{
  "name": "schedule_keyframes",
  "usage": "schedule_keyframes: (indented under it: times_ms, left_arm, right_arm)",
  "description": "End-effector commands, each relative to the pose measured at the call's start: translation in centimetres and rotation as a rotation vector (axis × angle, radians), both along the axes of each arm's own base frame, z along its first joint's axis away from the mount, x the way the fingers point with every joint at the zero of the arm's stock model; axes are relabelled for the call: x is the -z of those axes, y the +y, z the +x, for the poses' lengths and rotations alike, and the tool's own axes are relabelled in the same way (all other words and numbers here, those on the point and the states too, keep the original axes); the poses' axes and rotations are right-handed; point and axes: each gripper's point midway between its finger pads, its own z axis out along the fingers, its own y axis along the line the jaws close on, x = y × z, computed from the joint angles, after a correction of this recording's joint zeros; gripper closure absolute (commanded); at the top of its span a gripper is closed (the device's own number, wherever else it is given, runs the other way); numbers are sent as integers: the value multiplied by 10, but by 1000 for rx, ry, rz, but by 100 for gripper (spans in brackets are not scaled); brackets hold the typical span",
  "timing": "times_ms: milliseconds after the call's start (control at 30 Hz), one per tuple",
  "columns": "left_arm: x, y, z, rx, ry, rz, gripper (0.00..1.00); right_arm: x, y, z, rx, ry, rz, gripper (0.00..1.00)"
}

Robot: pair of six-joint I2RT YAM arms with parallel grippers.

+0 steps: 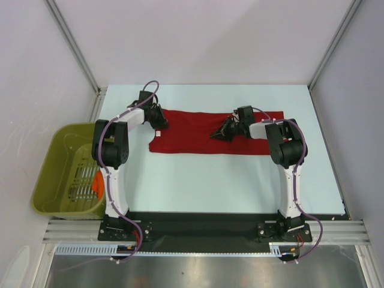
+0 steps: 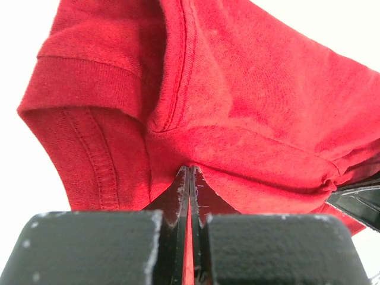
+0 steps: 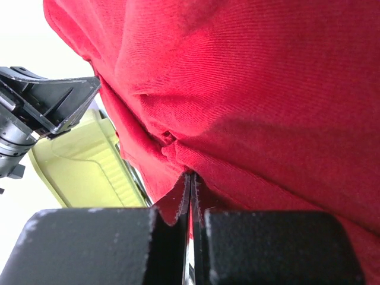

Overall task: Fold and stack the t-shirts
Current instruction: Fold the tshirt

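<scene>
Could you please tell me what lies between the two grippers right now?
In the top view, only the red t-shirt spans the stretch between the left gripper and right gripper, each shut on its cloth.

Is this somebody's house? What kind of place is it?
Probably a robot lab, not a house: the left arm and right arm are bolted to a metal rail, holding a red t-shirt, with plain white walls around the table and a green basket beside it.
</scene>
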Motion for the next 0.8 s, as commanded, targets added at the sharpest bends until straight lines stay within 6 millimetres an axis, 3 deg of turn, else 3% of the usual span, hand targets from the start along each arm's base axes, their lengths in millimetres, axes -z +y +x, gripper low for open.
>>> schedule_keyframes:
  times_ms: [0,100,133,200,267,300,333,367,433,467,533,567,600,633,667,700,733,767]
  left_arm:
    - [-38,11,18,-44,-105,28,100]
    - [-38,9,17,-34,-93,19,100]
    - [-38,8,16,-29,-86,16,100]
    - [-41,7,9,-23,-66,20,75]
    - [-57,7,0,-8,-94,29,56]
    - [-65,10,-3,-13,-109,49,52]
    - [-87,11,-6,-5,-156,63,48]
    - [-93,9,-11,8,-170,78,45]
    - [-106,15,-23,15,-180,148,42]
    - [-122,11,-33,26,-206,162,38]
    - [-133,11,-48,32,-228,214,26]
    - [-144,0,-66,61,-256,221,22]
    - [-147,-6,-75,74,-269,229,21]
    - [-148,-12,-84,74,-273,225,20]
    - [-130,-23,-107,101,-236,216,20]
    - [-142,-27,-116,87,-269,178,20]
    - [-140,-31,-127,35,-250,128,20]
    - [-116,-29,-147,16,-207,145,21]
  right_arm:
    - [-8,-8,6,5,-55,-22,100]
    - [-11,-6,10,-11,-62,-13,100]
    - [-14,-5,13,-18,-67,-11,85]
    - [-19,-7,11,-34,-56,-30,77]
    - [-45,-11,13,-44,-81,-45,69]
    - [-41,-22,1,-76,-45,-107,65]
    - [-58,-35,3,-63,-76,-153,59]
    - [-70,-44,5,-64,-96,-183,57]
    - [-77,-67,-11,-102,-89,-261,50]
    - [-92,-91,-8,-69,-119,-297,50]
    - [-91,-128,-24,-66,-104,-400,48]
    - [-108,-155,-25,-14,-134,-432,48]
    - [-98,-169,-42,-8,-92,-458,46]
    - [-100,-191,-46,30,-97,-477,43]
    - [-98,-202,-54,55,-86,-474,42]
    - [-110,-228,-59,129,-106,-472,39]
    - [-95,-236,-76,147,-56,-464,37]
    - [-93,-247,-82,193,-36,-459,36]
